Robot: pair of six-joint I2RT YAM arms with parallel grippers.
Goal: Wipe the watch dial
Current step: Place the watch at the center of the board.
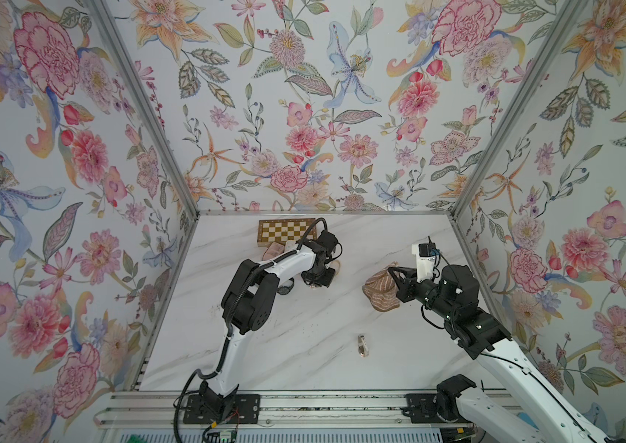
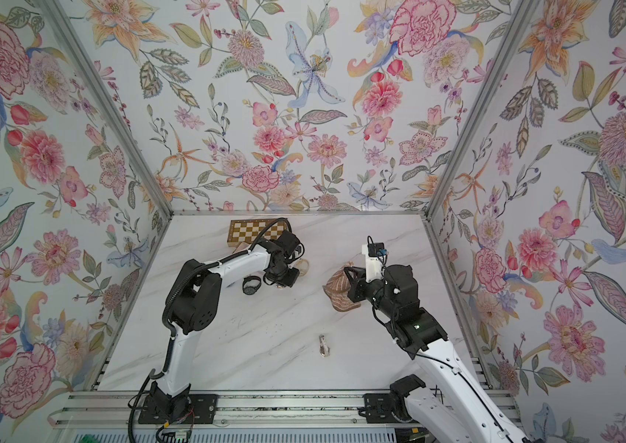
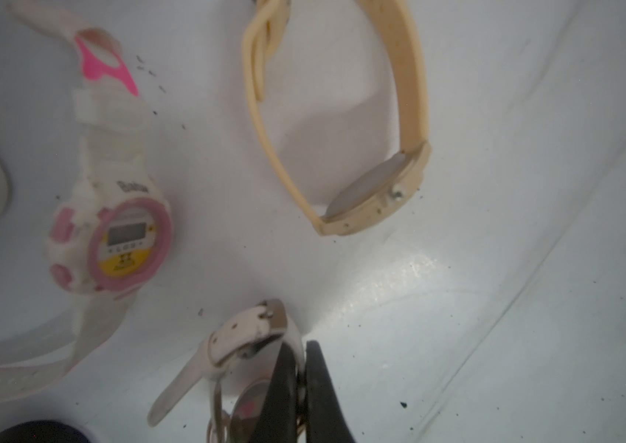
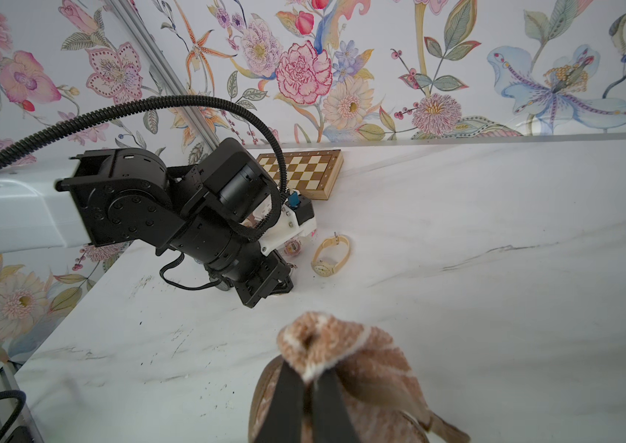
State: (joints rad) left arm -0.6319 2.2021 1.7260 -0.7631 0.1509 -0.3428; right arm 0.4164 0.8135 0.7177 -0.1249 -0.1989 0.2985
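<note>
Near the chessboard (image 1: 284, 231), on its robot side, the left gripper (image 3: 300, 356) is pinched on a white-strap watch (image 3: 232, 340). Farther from the chessboard, the right gripper (image 4: 307, 370) is clamped on a bunched cloth (image 4: 342, 339), well apart from the watch. Judged: both items secured; no wiping contact yet, the wipe itself is left to do.

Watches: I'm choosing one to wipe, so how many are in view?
5: a white-strapped watch in the left tool, a pink digital watch and a beige watch lying just beyond it, a black watch apart from them, another watch alone at the front of the table. Others may be hidden.
</note>
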